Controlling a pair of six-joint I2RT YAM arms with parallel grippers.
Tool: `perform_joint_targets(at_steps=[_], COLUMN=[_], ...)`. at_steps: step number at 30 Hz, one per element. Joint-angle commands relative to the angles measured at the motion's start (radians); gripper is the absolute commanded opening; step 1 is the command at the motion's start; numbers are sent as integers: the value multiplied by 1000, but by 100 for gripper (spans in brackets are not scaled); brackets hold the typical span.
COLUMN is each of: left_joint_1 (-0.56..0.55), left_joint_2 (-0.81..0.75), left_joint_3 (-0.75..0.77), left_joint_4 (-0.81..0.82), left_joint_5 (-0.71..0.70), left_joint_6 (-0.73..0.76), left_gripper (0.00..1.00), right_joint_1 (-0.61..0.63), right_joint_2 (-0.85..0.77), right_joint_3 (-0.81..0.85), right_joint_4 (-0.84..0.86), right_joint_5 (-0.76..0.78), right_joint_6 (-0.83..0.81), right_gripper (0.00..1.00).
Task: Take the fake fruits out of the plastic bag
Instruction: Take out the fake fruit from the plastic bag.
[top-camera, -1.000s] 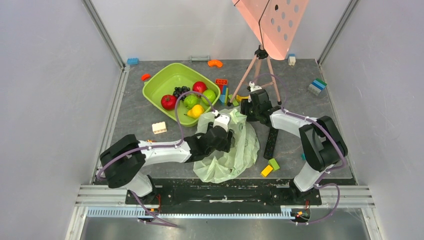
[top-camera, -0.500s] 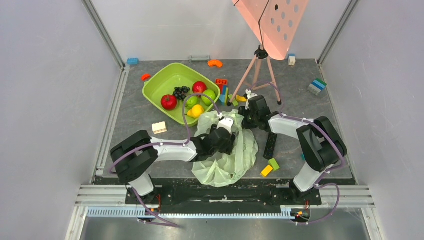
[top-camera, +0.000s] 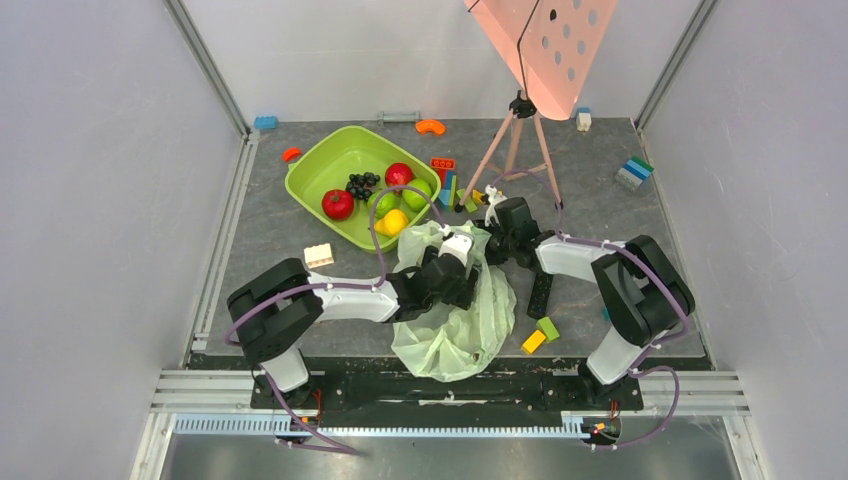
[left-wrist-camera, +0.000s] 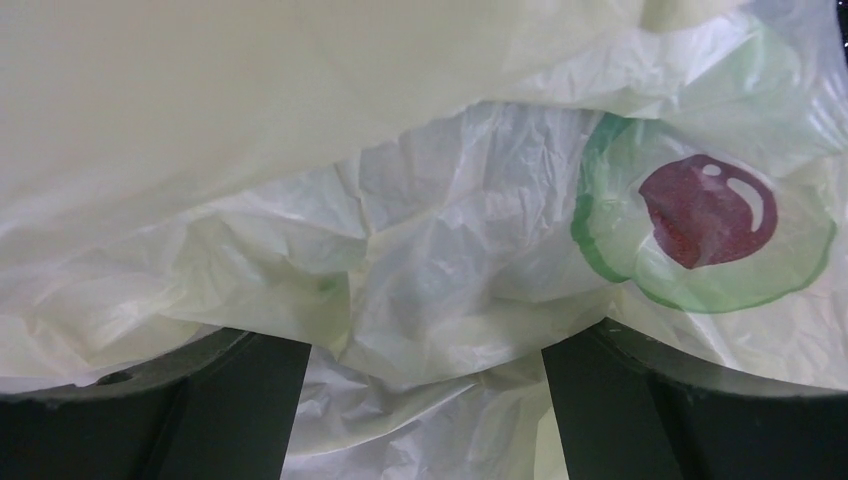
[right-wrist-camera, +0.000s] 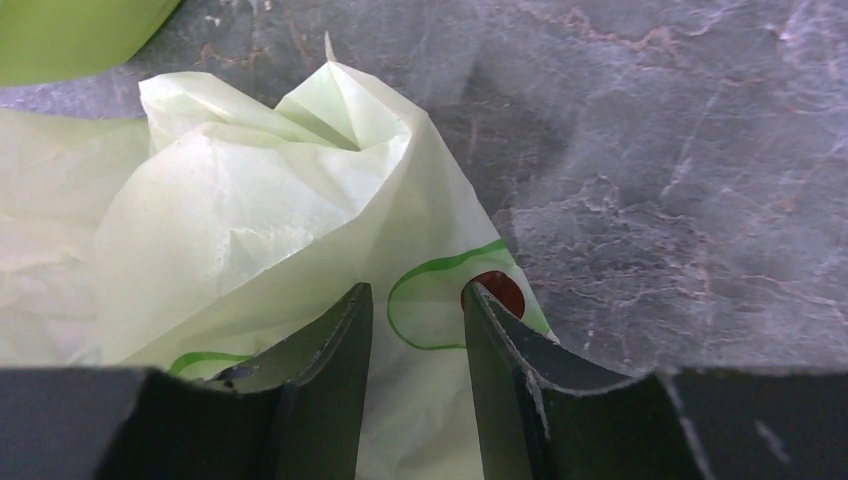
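Observation:
The plastic bag (top-camera: 458, 320) lies crumpled on the table between my arms, pale green and translucent. My left gripper (top-camera: 458, 262) is inside its mouth, open, with loose film (left-wrist-camera: 440, 300) sagging between the wide-set fingers. A green-ringed shape with a dark red centre (left-wrist-camera: 705, 215) shows on the film; it is print, not fruit. My right gripper (top-camera: 497, 240) is open at the bag's upper right edge, its fingers (right-wrist-camera: 330, 370) either side of a printed fold (right-wrist-camera: 425, 310). A black grape bunch (top-camera: 361, 184) and round green fruits (top-camera: 383, 203) lie in the lime tub (top-camera: 335, 155).
The tub also holds a red tomato (top-camera: 338, 204), a red apple (top-camera: 399, 174) and a yellow pear (top-camera: 392, 221). A pink panel on a tripod (top-camera: 512, 140) stands behind the right gripper. A black bar (top-camera: 541, 290), yellow and green blocks (top-camera: 540, 335) and a white block (top-camera: 319, 256) lie nearby.
My left gripper has moved only slightly in the bag and its jaws have spread wider. My right gripper has slid left and nearer, onto the bag's edge. The bag has shifted slightly.

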Motion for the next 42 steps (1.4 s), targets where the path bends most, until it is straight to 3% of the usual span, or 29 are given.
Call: perform_joint_targets(at_steps=[1, 25, 33, 42], left_joint_1=[0, 1, 1, 1], left_joint_2=[0, 42, 26, -125], left_joint_3=[36, 55, 54, 68], left_joint_4=[55, 76, 55, -151], left_joint_5=[-14, 57, 65, 57], left_joint_6=[43, 30, 18, -6], left_gripper=[88, 91, 68, 66], right_joint_1=[11, 26, 27, 23], right_joint_2=[-40, -30, -39, -64], right_joint_3=[-24, -73, -74, -56], right_joint_4=[37, 173, 156, 80], right_joint_5=[-112, -323, -275, -106], right_joint_6=[20, 95, 78, 17], right_gripper=[41, 37, 37, 29])
